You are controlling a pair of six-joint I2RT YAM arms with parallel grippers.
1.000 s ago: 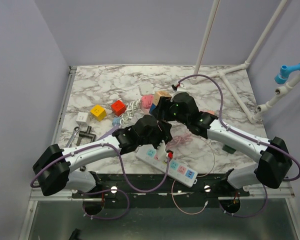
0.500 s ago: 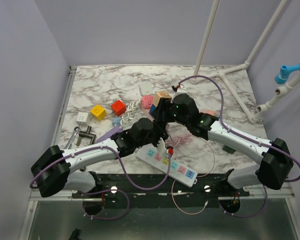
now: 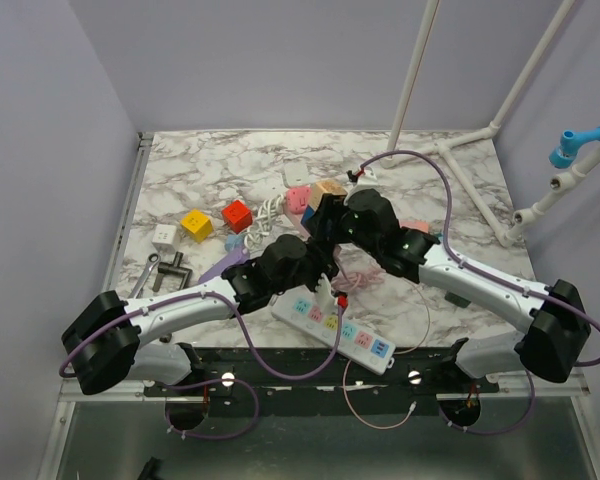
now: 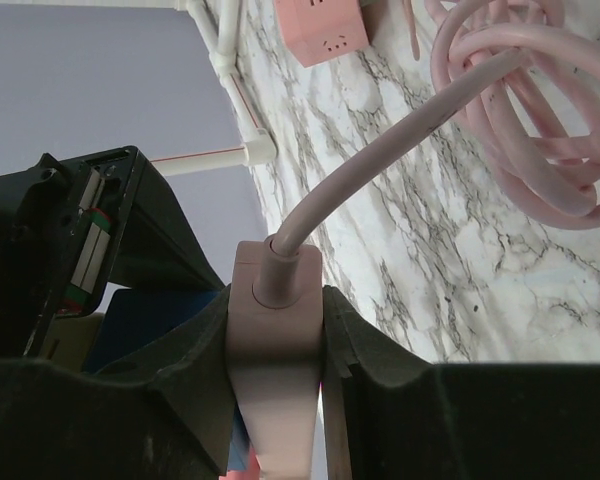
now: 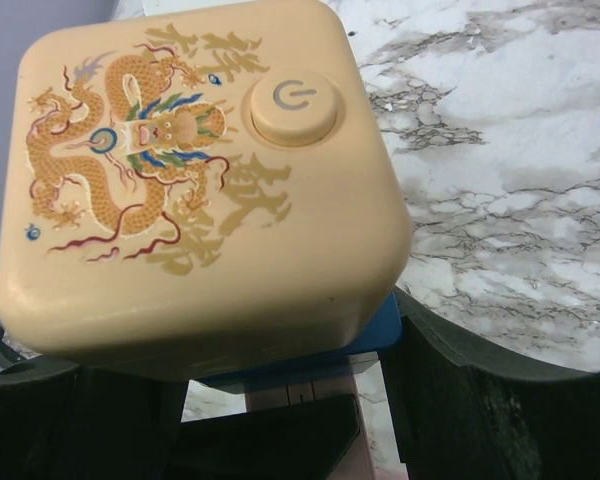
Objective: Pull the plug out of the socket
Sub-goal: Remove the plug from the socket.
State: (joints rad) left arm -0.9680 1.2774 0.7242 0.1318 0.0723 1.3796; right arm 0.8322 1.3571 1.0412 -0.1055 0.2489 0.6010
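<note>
Left gripper is clamped on the pink plug, just beside the cube, which the right gripper grips. I'd pull straight out along the plug's axis, cube braced, no twisting.

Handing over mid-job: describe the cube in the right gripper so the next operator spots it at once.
On the marble table, look at the middle, where the two arms meet. The cube sits between the right gripper's fingers. Unlike the pink cube and red cube to its left, it is cream, with a gold dragon print and a round power button.
</note>
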